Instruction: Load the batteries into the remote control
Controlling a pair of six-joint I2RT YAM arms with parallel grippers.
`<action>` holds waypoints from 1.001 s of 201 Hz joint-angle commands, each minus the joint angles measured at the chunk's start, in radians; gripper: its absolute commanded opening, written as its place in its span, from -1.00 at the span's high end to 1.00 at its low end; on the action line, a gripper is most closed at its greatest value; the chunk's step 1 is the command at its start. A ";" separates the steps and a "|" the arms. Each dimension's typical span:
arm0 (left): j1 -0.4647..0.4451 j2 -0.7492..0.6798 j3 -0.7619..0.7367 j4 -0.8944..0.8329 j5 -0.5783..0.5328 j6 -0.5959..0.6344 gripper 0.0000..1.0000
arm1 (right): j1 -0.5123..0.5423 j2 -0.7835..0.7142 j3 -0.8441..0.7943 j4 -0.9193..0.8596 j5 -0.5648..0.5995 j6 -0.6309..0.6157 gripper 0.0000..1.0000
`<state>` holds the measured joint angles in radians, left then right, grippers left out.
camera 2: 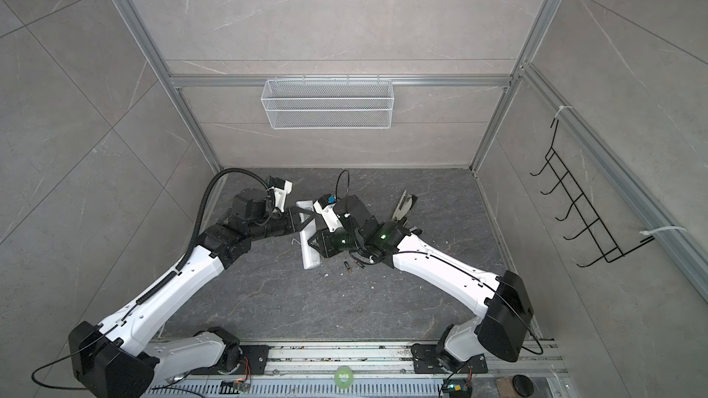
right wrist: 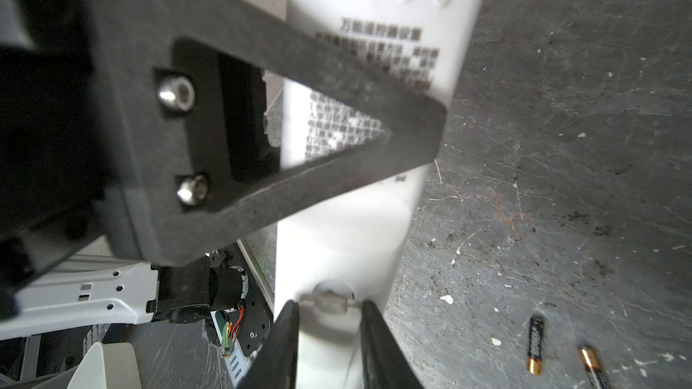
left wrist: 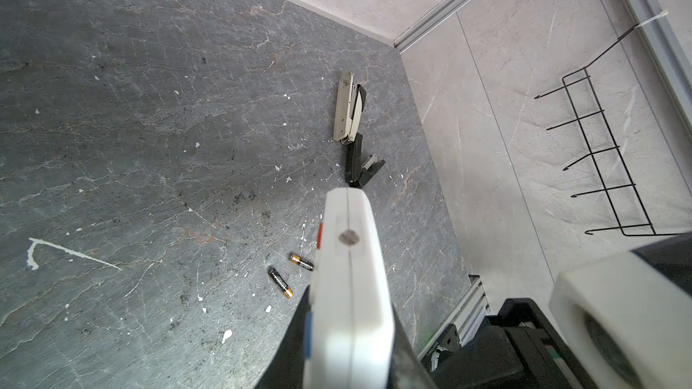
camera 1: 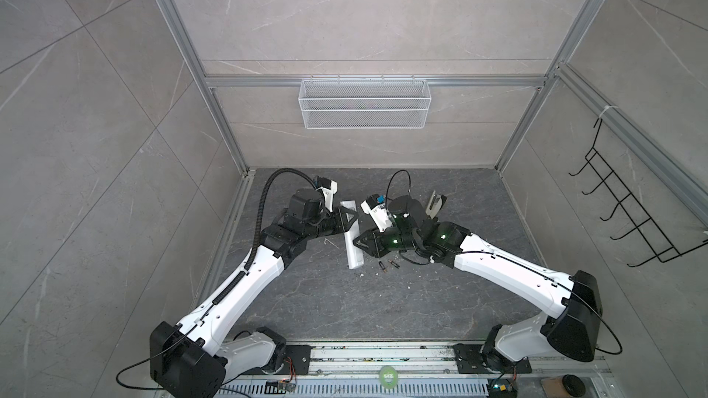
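At the centre of the dark grey marbled desk (camera 1: 344, 312), both arms hold a slim white rectangular plastic remote control (camera 1: 351, 252). The left end effector (camera 1: 350, 220) is clamped near its far end. The right end effector (right wrist: 329, 346) is clamped on its near end, with the printed back showing. Two small black cylindrical batteries (camera 1: 382, 267) with copper-coloured ends lie loose on the desk just beside that end. A grey-and-black stapler (camera 1: 436, 204) lies farther back.

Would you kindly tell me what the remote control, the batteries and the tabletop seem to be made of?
The remote control: likely moulded plastic, smooth matte white, with a seam along its edge.
The batteries: probably metal cells in a black printed wrap, with copper-coloured ends.
The tabletop: dark grey, veined and matte; it may be stone or a stone-look sheet, I cannot tell which.
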<state>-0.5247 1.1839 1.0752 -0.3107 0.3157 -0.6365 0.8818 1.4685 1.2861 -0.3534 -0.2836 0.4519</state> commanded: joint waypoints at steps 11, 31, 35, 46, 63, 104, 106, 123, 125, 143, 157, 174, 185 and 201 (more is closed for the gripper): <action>0.002 -0.017 0.006 0.051 0.005 -0.003 1.00 | 0.004 -0.040 -0.006 0.029 -0.007 -0.027 0.41; 0.002 -0.018 0.005 0.049 0.004 -0.001 1.00 | 0.003 -0.045 -0.011 0.037 0.000 -0.029 0.41; 0.002 -0.018 0.006 0.049 0.003 -0.001 1.00 | 0.003 -0.046 -0.012 0.039 0.001 -0.030 0.41; 0.003 -0.018 0.005 0.048 0.003 0.001 1.00 | 0.003 -0.051 -0.017 0.046 0.004 -0.030 0.41; 0.003 -0.017 0.005 0.047 0.001 0.001 1.00 | 0.002 -0.055 -0.019 0.048 0.007 -0.033 0.41; 0.003 -0.017 0.002 0.047 0.000 0.002 1.00 | 0.003 -0.071 -0.031 0.060 0.015 -0.035 0.41; 0.003 -0.017 0.001 0.047 0.000 0.001 1.00 | 0.003 -0.071 -0.031 0.060 0.015 -0.035 0.41; 0.003 -0.019 0.000 0.047 0.001 0.003 1.00 | 0.003 -0.078 -0.037 0.068 0.019 -0.036 0.41; 0.003 -0.019 0.001 0.046 0.000 0.002 1.00 | 0.003 -0.078 -0.037 0.070 0.020 -0.036 0.41; 0.003 -0.021 -0.001 0.044 -0.002 0.003 1.00 | 0.003 -0.080 -0.036 0.070 0.024 -0.036 0.40; 0.004 -0.022 -0.003 0.042 -0.004 0.005 1.00 | 0.004 -0.082 -0.039 0.070 0.026 -0.038 0.40; 0.004 -0.020 -0.004 0.042 -0.006 0.007 1.00 | 0.002 -0.084 -0.040 0.069 0.029 -0.038 0.40; 0.005 -0.017 -0.005 0.042 -0.006 0.007 1.00 | 0.004 -0.083 -0.041 0.067 0.032 -0.040 0.40; 0.005 -0.014 -0.007 0.046 -0.005 0.006 1.00 | 0.003 -0.082 -0.042 0.060 0.039 -0.042 0.39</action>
<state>-0.5228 1.1839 1.0672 -0.3084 0.3145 -0.6365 0.8822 1.4094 1.2533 -0.3031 -0.2626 0.4290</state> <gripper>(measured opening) 0.208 0.302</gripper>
